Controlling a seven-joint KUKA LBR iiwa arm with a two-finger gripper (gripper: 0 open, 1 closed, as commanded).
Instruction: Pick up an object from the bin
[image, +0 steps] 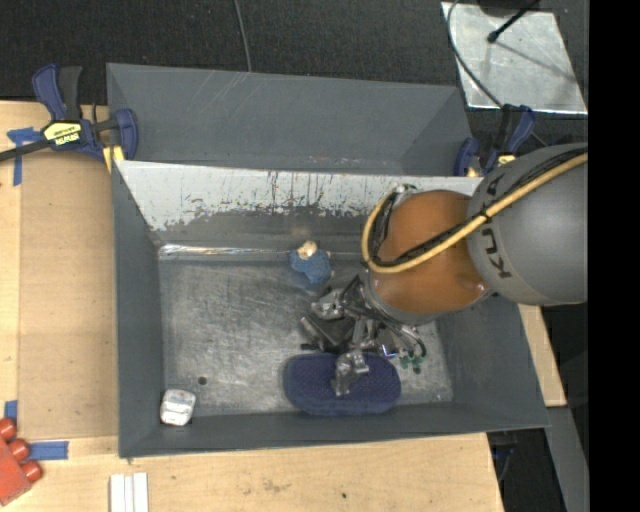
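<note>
My gripper (347, 378) hangs low over the front right part of the bin floor, its fingertips down on a dark blue oval pad (338, 387) that lies flat near the front wall. Whether anything is pinched between the fingers is hidden. Just behind the gripper, near the back of the floor, sits a small blue figure with a pale top (311, 263). A small green-and-white thing (410, 356) peeks out to the right of the gripper, partly under the wrist.
A small white block (177, 407) lies in the front left corner of the bin. The arm with its orange cover and yellow cable reaches in from the right over the right wall. The rest of the left half of the floor holds only a dark speck.
</note>
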